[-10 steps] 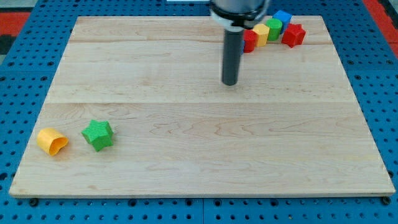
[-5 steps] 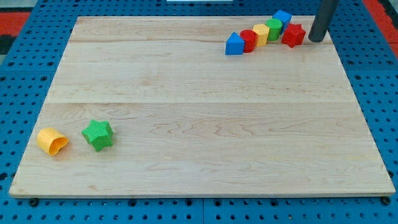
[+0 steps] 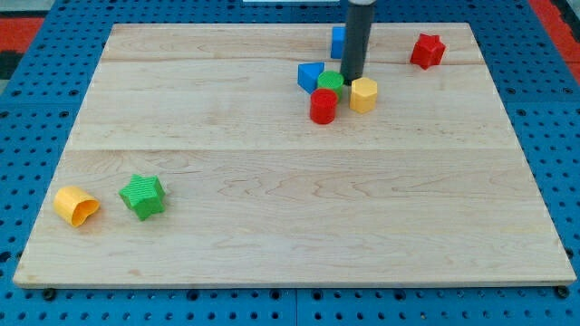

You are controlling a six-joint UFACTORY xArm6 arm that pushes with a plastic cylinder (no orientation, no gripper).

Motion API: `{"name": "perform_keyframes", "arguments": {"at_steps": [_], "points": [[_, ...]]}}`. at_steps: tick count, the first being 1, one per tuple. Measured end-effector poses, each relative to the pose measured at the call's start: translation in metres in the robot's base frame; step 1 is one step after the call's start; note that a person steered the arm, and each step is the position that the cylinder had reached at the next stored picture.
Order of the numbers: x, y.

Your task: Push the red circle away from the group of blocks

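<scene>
my tip [image 3: 352, 82] sat right in the thick of it, at the bottom end of the straight dark rod [image 3: 357, 41] that came down from the view's top, and there was no claw on this arm to be open or closed, just that rod. the tip stood between the small green round block [image 3: 330, 82] on its left and the yellow six-sided block [image 3: 363, 94] on its right, touching or all but touching both. the red circle block [image 3: 323, 106], a short red cylinder, stood just below the green one and pressed against it, a little to the lower left of the tip, near the middle of the upper half of the pale wooden board [image 3: 272, 199]. a blue wedge-like block [image 3: 310, 76] sat just to the green one's left. a second blue block [image 3: 338, 41] peeked out behind the rod, shape hard to make out. the red star block [image 3: 427, 50] stood well apart toward the view's top right. far off at the bottom left, the green star block [image 3: 142, 196] and the yellow half-round block [image 3: 75, 206] lay near each other. blue pegboard [image 3: 36, 100] framed the board.
</scene>
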State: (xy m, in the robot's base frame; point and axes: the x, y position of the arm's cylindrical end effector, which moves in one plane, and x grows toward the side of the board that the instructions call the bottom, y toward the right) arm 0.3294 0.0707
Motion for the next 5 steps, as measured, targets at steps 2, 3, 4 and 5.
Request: {"name": "perform_keyframes", "arguments": {"at_steps": [2,3,4,5], "points": [[0.063,-0.039],[0.074,-0.056],[0.074,-0.057],[0.064,-0.033]]}}
